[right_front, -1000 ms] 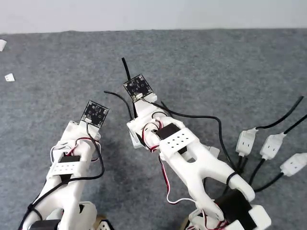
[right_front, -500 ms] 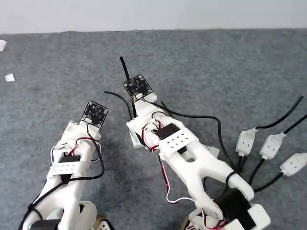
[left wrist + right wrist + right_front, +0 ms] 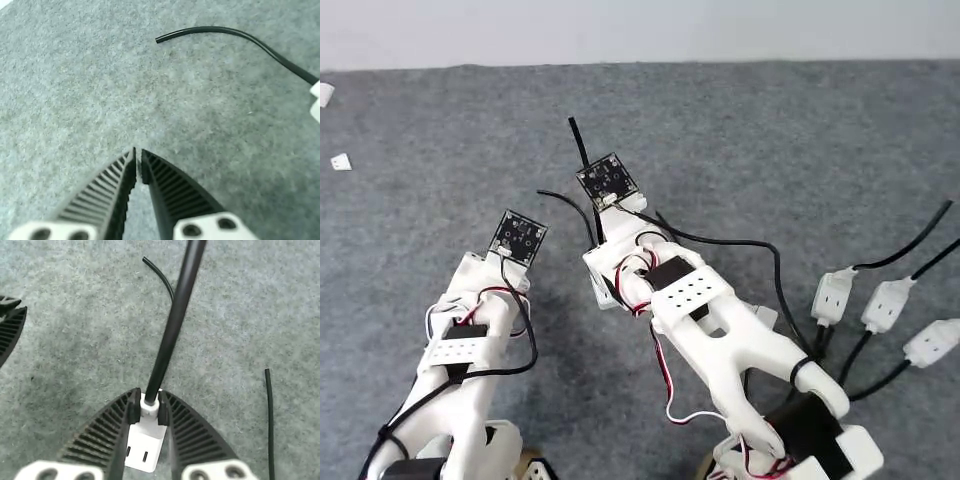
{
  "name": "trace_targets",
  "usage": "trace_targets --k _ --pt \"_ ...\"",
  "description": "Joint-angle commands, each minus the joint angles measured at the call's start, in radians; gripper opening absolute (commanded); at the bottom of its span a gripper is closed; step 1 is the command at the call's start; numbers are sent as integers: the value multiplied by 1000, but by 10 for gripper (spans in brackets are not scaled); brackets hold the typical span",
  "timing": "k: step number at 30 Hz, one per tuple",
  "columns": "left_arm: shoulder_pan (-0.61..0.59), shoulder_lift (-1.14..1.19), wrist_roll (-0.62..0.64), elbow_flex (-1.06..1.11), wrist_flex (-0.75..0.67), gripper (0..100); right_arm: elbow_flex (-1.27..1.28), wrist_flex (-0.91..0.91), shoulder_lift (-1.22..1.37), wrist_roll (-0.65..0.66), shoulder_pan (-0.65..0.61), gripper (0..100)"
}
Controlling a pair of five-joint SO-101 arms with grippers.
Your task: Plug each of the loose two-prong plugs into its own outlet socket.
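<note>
Right hand (image 3: pixel 148 396) clamps the white plug (image 3: pixel 145 447) at its neck, its black cord (image 3: pixel 175 320) running out ahead over the grey tabletop (image 3: pixel 75 340) | left hand (image 3: pixel 138 152) closed on nothing, over the tabletop | I see three white sockets (image 3: pixel 833 295) close together, near the right arm's base.

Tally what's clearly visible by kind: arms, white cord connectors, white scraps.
Arms: 2
White cord connectors: 4, one in the right gripper
White scraps: 2
Total: 8
</note>
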Motion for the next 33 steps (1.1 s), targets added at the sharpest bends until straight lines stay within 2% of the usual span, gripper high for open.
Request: trace_targets --k 1,29,33 --pt "-5 -31 14 -5 -25 12 -71 -16 -5 -17 8 8" --pt "-5 -31 14 -5 -25 12 -55 -39 28 -40 7 8" --pt "-5 -31 12 -5 -25 12 -38 41 21 -83 7 8"
